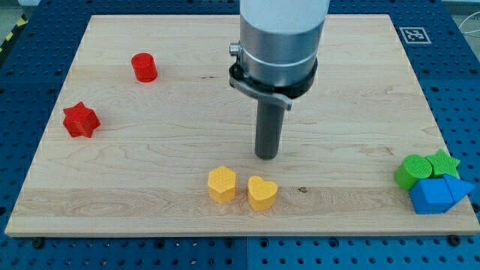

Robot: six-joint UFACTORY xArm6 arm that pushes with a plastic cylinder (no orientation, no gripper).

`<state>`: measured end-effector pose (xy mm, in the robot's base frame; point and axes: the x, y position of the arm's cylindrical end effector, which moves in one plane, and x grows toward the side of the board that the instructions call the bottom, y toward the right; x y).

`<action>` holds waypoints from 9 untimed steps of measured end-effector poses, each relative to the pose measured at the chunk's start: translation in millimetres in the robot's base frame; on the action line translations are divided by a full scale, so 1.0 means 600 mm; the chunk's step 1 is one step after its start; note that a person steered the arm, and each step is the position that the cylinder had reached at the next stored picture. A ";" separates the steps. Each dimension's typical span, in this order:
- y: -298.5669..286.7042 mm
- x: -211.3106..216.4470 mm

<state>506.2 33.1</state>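
My tip [267, 155] stood on the wooden board [187, 90], touching no block and holding nothing; the yellow heart [262, 193] lay just below it, the yellow hexagon [221, 184] below-left; red blocks [144, 67] sat well apart toward the view's left; green and blue blocks [431, 180] far right.

Grey cylindrical housing, black collar, straight dark rod, my tip [267, 156].

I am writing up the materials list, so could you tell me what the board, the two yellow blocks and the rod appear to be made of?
Board: pale wood, by its grain lines and small knots; matte.
Yellow hexagonal block and yellow heart block: probably moulded or printed plastic, given the uniform saturated colour and soft sheen.
Rod ending in my tip, just above the heart block and apart from it: dark, smooth, possibly metal or plastic.
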 end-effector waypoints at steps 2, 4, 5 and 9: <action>0.108 -0.085; 0.396 -0.110; 0.510 -0.050; 0.521 -0.044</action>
<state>479.7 345.4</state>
